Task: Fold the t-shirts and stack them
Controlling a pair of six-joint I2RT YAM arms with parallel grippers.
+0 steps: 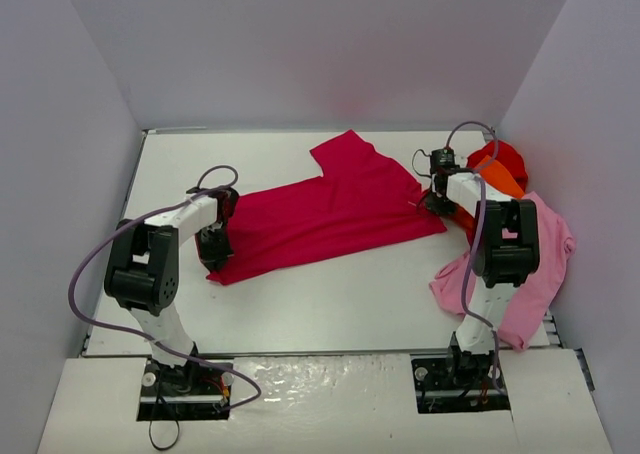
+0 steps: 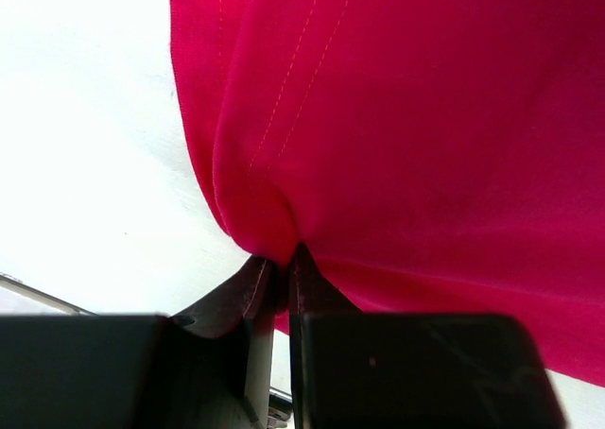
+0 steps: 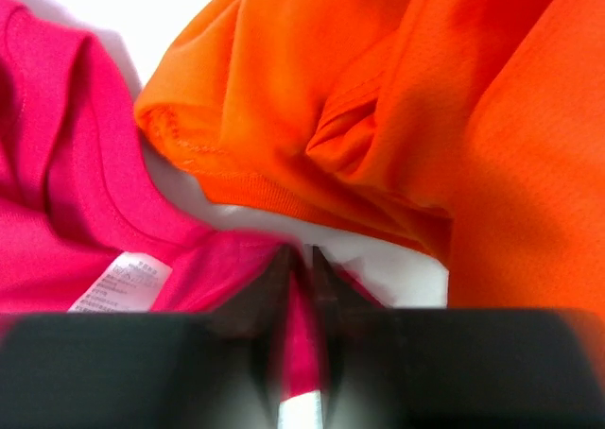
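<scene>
Crimson t-shirt (image 1: 330, 214) lies spread flat across the middle of the white surface (image 1: 330, 309), one sleeve pointing to the far side. The left jaws are closed tight on a bunched fold at its left end. The right jaws sit at its right edge near the collar and white tag (image 3: 121, 283). They are only a sliver apart with crimson cloth in the gap, and the blur hides whether they grip it. Just beyond lies the orange t-shirt (image 1: 503, 179), crumpled against the bright red t-shirt (image 1: 500, 156). The light pink t-shirt (image 1: 545, 259) sprawls at the right edge.
</scene>
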